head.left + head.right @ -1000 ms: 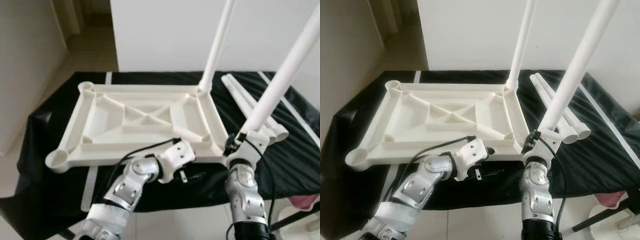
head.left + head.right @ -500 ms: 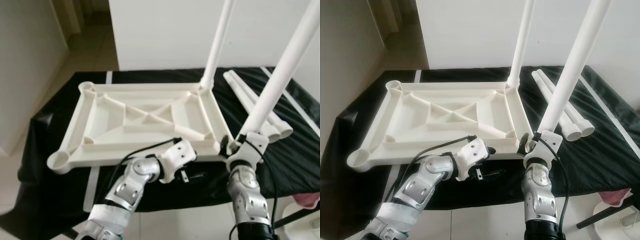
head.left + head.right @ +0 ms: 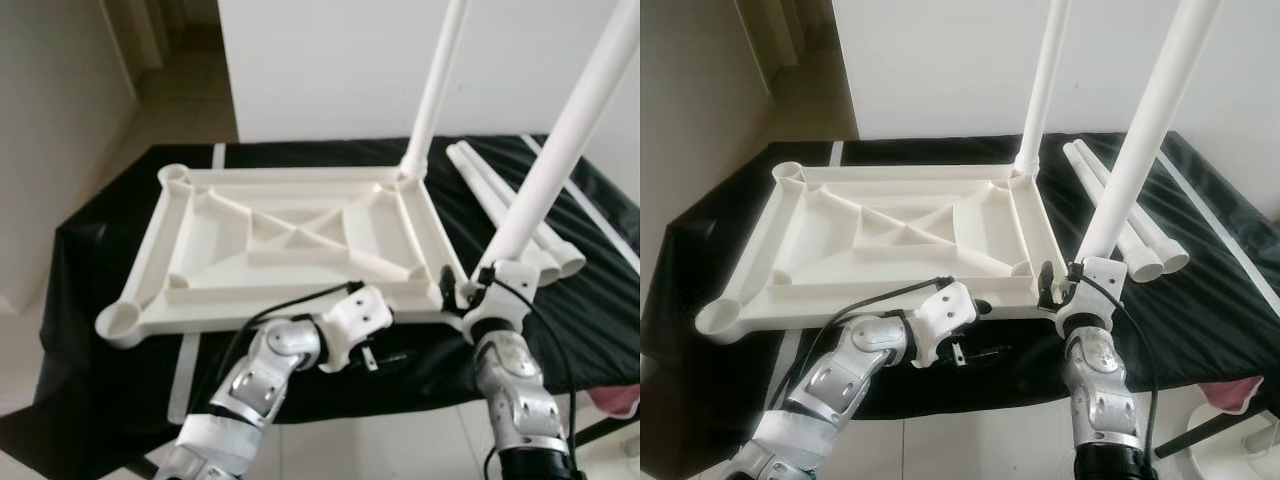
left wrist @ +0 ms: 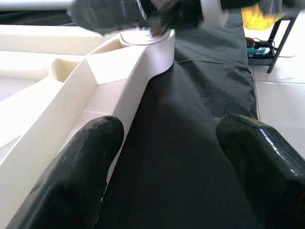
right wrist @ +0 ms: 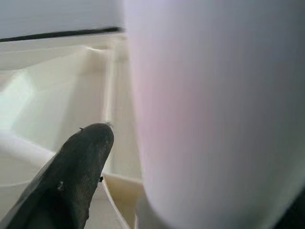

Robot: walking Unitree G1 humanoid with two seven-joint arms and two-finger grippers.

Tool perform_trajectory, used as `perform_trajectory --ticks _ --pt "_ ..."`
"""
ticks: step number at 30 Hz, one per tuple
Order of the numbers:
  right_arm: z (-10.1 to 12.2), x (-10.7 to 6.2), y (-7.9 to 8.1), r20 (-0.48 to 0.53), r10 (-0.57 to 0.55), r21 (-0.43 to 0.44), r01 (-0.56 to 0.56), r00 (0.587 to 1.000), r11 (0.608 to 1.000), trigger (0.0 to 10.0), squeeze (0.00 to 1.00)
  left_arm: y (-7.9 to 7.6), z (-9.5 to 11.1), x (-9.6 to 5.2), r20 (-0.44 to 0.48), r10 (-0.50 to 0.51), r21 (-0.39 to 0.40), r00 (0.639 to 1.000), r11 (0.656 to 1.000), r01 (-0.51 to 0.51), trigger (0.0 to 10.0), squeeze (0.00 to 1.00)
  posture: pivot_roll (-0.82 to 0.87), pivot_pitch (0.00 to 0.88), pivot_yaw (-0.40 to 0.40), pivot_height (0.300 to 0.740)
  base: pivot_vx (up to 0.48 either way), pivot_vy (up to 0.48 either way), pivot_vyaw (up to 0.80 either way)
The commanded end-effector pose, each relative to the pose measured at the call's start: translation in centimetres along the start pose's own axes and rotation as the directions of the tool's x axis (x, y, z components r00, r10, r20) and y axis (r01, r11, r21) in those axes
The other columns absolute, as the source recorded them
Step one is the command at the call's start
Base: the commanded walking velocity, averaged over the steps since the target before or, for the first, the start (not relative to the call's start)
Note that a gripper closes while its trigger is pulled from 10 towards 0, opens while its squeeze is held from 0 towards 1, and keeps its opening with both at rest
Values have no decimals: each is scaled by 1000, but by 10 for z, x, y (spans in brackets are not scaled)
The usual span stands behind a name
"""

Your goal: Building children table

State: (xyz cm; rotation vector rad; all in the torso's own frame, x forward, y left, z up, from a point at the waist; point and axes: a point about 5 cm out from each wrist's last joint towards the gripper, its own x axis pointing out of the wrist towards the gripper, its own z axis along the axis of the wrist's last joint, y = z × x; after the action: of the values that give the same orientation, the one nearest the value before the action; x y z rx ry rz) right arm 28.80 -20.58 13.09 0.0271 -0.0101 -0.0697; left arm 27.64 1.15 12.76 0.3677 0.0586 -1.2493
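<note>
A black cloth-covered work surface (image 3: pixel 600 300) carries a white rectangular plastic tabletop (image 3: pixel 290 245), which lies upside down with its ribbed underside and round corner sockets facing up. At the tabletop's far right corner a long white plastic leg tube (image 3: pixel 432 90) stands upright in its socket. A second white leg tube (image 3: pixel 560 140) rises at a slant from the near right corner, leaning up and to the right, with its lower end at that corner's socket. Two more loose white leg tubes (image 3: pixel 1120 215) lie side by side on the cloth just to the right of the tabletop, open ends towards the robot. The right gripper (image 3: pixel 478 292) sits at the near right corner of the tabletop, open around the foot of the slanted tube; in the right wrist view the tube's white wall stands a little clear of one black finger (image 5: pixel 78 171), with the tabletop's ribs behind it. The left gripper (image 4: pixel 167 167) lies low against the near long edge of the tabletop, left of the right gripper; its fingers are spread apart, holding nothing, one finger (image 4: pixel 71 176) beside the white rim and the other over bare black cloth. Pale tiled floor (image 3: pixel 330 440) shows beneath the near edge of the work surface.
</note>
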Motion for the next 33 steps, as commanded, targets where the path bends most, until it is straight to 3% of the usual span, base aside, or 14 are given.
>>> perform_trajectory --ticks 1,4,6,12,13,15,16,23,33 --pt "1 0 0 -1 91 -17 -91 996 996 10000 0 3 1 -1 -5 56 13 998 998 -56 10000 0 31 0 -17 740 0 0 0" --pt "2 1 -1 1 125 -35 -125 992 992 10000 0 3 1 -1 -5 58 13 998 998 -58 10000 0 32 0 -17 740 0 0 0" --pt "5 1 -5 0 214 -120 -212 977 970 10000 0 3 1 -2 -3 59 12 998 998 -59 10000 0 33 0 -16 740 0 0 0" --pt "6 4 -12 -37 312 -156 -314 949 937 10000 0 3 2 -2 -3 59 14 998 998 -59 10000 0 28 0 -5 740 0 0 0" --pt "6 6 -15 -48 328 -168 -331 944 929 9176 0 4 2 -2 -3 60 15 998 998 -60 10000 0 28 0 -4 740 0 0 0" --pt "6 7 -17 -54 334 -177 -338 941 924 9176 0 5 3 -2 -2 60 16 998 998 -60 10000 0 28 0 -4 740 0 0 0" --pt "5 8 -21 -63 336 -183 -342 940 922 0 0 5 3 -2 -1 60 18 998 998 -60 10000 0 28 0 -3 740 0 0 0" --pt "-1 8 -32 -93 319 -174 -331 943 927 0 0 7 6 -2 4 66 23 998 998 -66 10000 0 25 0 3 740 0 0 0" --pt "-7 7 -34 -98 293 -127 -304 951 944 0 0 10 8 -3 2 72 26 997 997 -72 10000 0 28 0 5 740 0 0 0"
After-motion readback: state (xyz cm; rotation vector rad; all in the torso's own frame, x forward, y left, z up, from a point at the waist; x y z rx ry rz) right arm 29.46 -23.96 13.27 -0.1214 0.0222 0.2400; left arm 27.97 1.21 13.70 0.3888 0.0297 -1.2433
